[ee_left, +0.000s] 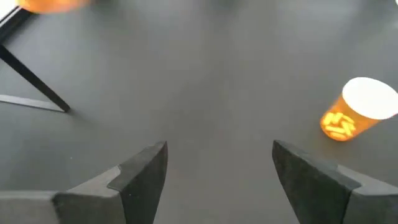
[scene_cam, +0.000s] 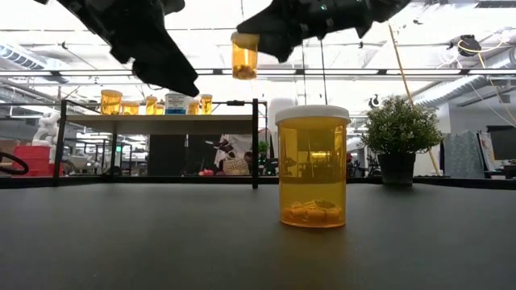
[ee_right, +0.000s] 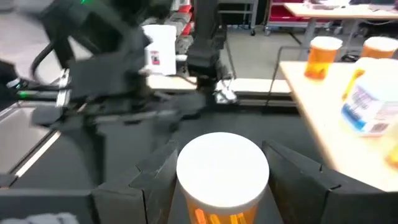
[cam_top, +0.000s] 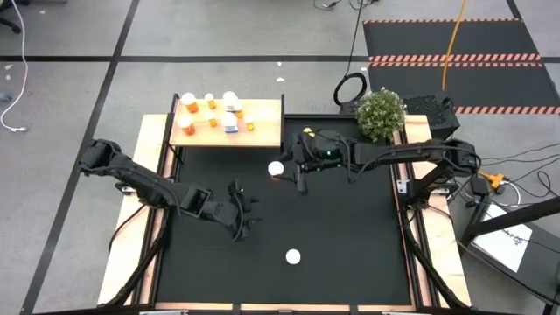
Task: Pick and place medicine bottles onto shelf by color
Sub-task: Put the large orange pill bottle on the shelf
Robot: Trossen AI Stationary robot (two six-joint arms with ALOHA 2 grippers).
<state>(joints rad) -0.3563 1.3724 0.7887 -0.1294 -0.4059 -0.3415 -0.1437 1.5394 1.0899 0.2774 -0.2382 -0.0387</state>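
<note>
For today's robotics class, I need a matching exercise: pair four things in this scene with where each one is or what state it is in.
Things:
1. right gripper
2. left gripper
3. lone orange bottle
4. white bottle

States:
A. standing on the shelf
B. open, holding nothing
C. standing alone on the black mat
D. shut on a held orange bottle

Pairs: 1-D, 2-B, 3-C, 4-A

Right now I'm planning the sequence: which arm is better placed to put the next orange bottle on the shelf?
Right. Its end effector already holds an orange bottle in the air near the shelf. The left end effector is open, empty, farther away.
</note>
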